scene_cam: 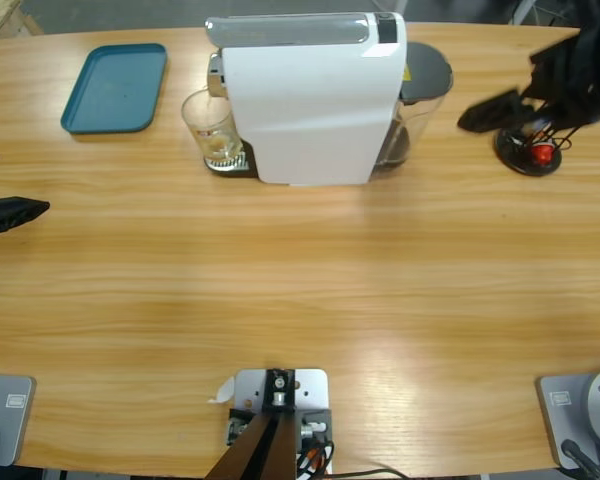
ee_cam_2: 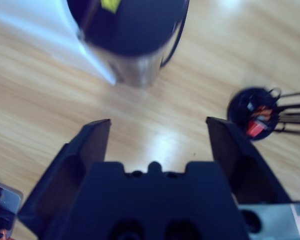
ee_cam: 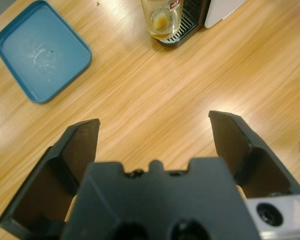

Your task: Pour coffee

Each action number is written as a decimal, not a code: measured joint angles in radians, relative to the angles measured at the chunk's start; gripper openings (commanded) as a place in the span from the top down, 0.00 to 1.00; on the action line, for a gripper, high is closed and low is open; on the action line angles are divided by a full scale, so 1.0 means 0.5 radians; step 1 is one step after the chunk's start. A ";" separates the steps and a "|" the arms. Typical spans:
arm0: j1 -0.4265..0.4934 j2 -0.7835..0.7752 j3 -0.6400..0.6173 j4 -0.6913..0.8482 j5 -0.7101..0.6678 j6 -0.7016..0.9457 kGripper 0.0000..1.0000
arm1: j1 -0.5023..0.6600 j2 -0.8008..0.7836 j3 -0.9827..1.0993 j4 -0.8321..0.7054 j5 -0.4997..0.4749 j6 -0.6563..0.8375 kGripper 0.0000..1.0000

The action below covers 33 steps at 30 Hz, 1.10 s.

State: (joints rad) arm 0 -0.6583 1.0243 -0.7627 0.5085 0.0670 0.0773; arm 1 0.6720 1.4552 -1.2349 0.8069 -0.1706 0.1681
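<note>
The left gripper [ee_cam: 154,131] hangs above bare wood with its jaws spread wide and nothing between them; in the high view it enters from the left edge [scene_cam: 10,213]. Ahead of it, well apart, a clear glass tumbler [ee_cam: 162,17] stands on the drip grate of the white machine [scene_cam: 310,100], with a little coffee [ee_cam: 160,22] at its bottom. A blue tray [ee_cam: 40,50] lies ahead and to its left, near the table's [scene_cam: 300,300] far edge. The right gripper [ee_cam_2: 157,135] is also spread and holds nothing; the machine's grey water tank [ee_cam_2: 132,35] stands ahead of it, and a black round base with a red part [ee_cam_2: 257,117] lies just to its right. Open wood lies between both grippers and the machine.
</note>
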 measured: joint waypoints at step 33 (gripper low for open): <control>0.000 0.109 0.022 -0.028 0.066 0.000 0.05 | -0.185 0.433 -0.949 0.290 0.236 -0.407 1.00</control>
State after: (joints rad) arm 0 -0.6583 1.0787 -0.7519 0.4945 0.1000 0.0773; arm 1 0.5794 1.6717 -1.7094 0.9517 -0.0528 -0.0353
